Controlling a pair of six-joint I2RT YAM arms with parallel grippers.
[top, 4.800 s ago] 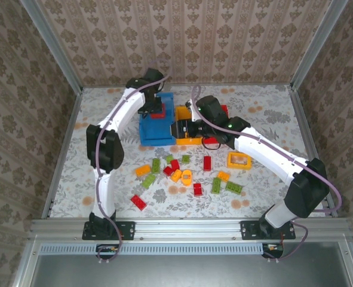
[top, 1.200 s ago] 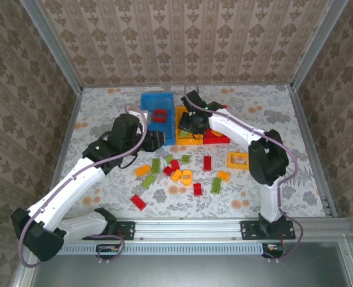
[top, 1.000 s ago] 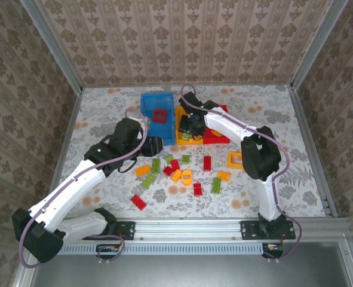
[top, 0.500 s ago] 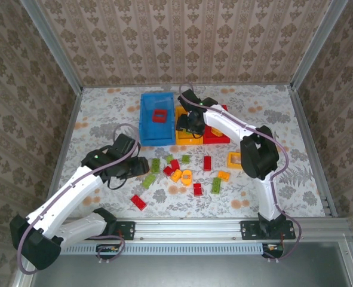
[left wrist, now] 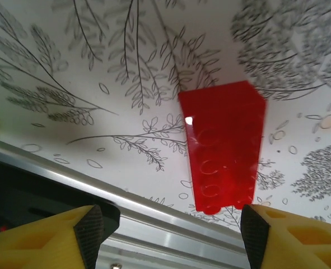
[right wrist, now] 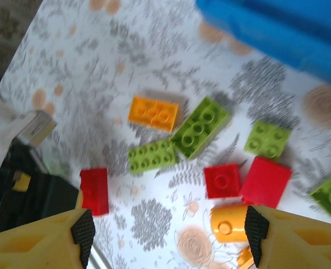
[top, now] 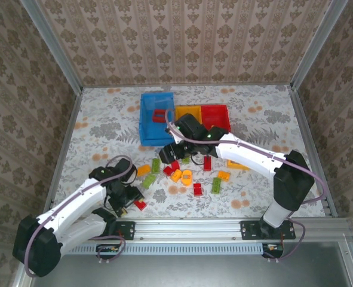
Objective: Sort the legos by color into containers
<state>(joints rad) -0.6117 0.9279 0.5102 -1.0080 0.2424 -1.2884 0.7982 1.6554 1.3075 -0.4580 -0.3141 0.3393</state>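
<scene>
Red, green and orange legos lie scattered mid-table [top: 182, 174]. A red brick [top: 139, 204] lies apart near the front edge. My left gripper [top: 127, 200] is low beside it, open. In the left wrist view that red brick [left wrist: 224, 145] sits just ahead of the open left gripper [left wrist: 168, 235], toward its right finger. My right gripper [top: 169, 152] hovers open over the pile's left part. Below the right gripper [right wrist: 168, 235] are an orange brick [right wrist: 154, 112], green bricks [right wrist: 199, 126], a red brick [right wrist: 222, 180] and an orange cylinder [right wrist: 229, 223]. The blue bin [top: 147, 125] holds a red frame [top: 159, 115]; the yellow bin [top: 188, 111] and red bin [top: 215, 113] stand beside it.
An aluminium rail [left wrist: 154, 224] runs along the near table edge right behind the left gripper. The blue bin's wall [right wrist: 277, 28] is close above the right gripper. More bricks lie right of the pile, such as a green brick [top: 216, 185] and a red brick [top: 206, 162].
The left arm has pulled back toward the near edge and dropped beside the lone red brick. The right arm has swung from the yellow bin out over the pile.
</scene>
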